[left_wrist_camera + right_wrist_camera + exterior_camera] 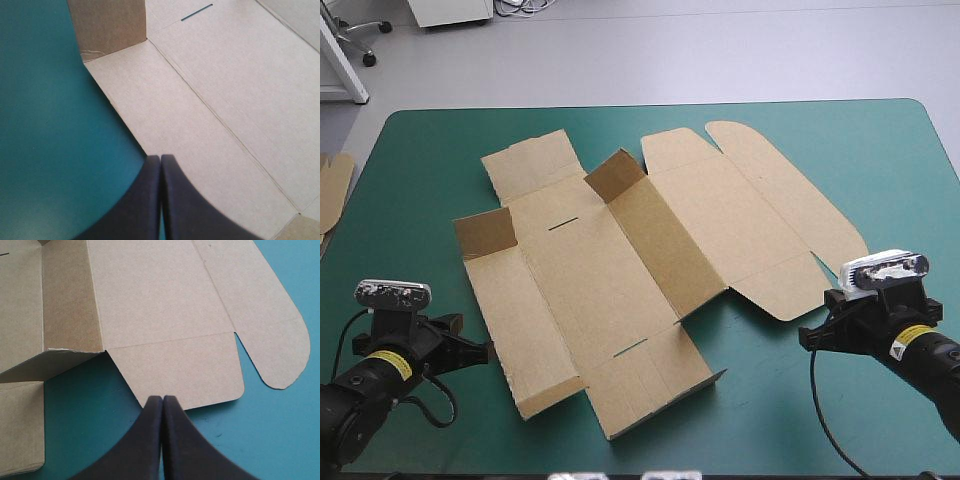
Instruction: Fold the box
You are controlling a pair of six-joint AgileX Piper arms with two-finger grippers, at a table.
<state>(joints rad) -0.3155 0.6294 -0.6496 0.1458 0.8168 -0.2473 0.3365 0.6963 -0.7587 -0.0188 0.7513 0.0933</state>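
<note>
Lying almost flat mid-surface (800, 400), the brown box (620, 270) has only two small flaps (485, 232) standing; I judge nearly all the wall-raising and tucking is left. The left claw (160, 160) is closed and empty at the box's near-left edge. The right claw (163, 401) is the same, at a lid flap's edge.

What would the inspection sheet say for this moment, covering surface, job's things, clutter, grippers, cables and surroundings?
Surface: teal-green cover, bare around the sheet.
Job's things: box, a brown cut sheet lying open and mostly flat; two raised flaps on its far side, lid panel toward the right.
Clutter: more board at the table's left edge.
Grippers: left gripper shut, tip at the box's left edge; right gripper shut, tip at a lid flap's edge; neither holds the sheet.
Cables: white ones on the floor behind the table, apart from the robot's own.
Surroundings: nothing seen at or over the table.
</note>
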